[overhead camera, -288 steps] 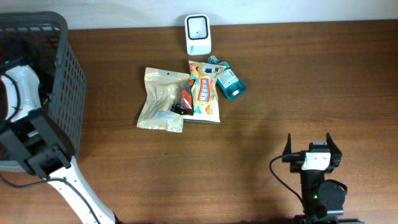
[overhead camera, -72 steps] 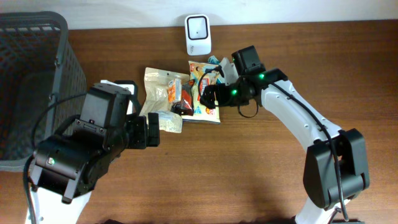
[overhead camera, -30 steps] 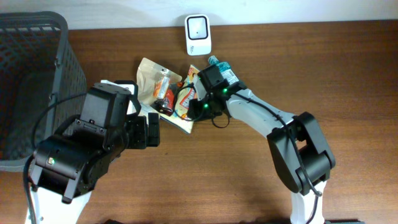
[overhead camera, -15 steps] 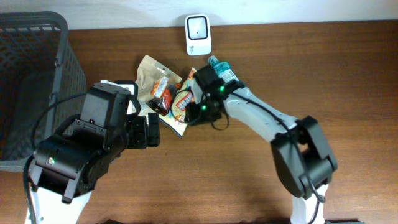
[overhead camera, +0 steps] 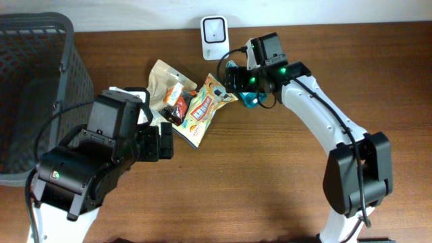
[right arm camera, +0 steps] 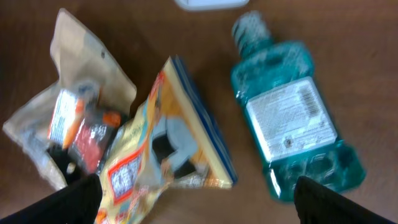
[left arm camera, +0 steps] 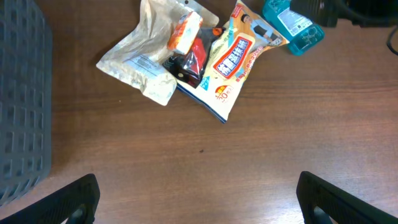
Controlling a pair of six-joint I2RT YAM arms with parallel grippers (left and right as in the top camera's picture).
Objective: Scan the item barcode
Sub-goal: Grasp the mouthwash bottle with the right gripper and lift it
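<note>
A white barcode scanner (overhead camera: 214, 30) stands at the table's back edge. In front of it lies a pile: a beige pouch (overhead camera: 160, 75) (left arm camera: 134, 59), a small red and orange packet (overhead camera: 177, 100) (left arm camera: 191, 50), and a yellow snack bag (overhead camera: 204, 109) (left arm camera: 233, 59) (right arm camera: 155, 155) lying tilted. A teal bottle (right arm camera: 289, 124) (left arm camera: 291, 22) lies to the right of the bag, label up. My right gripper (overhead camera: 233, 79) (right arm camera: 199, 202) hovers open over the bag's top end and the bottle, holding nothing. Above bare wood in front of the pile, my left gripper (left arm camera: 199, 205) (overhead camera: 165, 143) hangs wide open and holds nothing.
A dark mesh basket (overhead camera: 40, 88) (left arm camera: 22, 106) stands at the left edge of the table. The left arm's bulky black body (overhead camera: 94, 165) covers the front left. Brown tabletop (overhead camera: 270, 182) stretches in front of the pile and to the right.
My right gripper has opened and let go of the yellow snack bag, then drawn back up and right toward the bottle. The bag stays tilted where it was dragged. The left arm is still.
</note>
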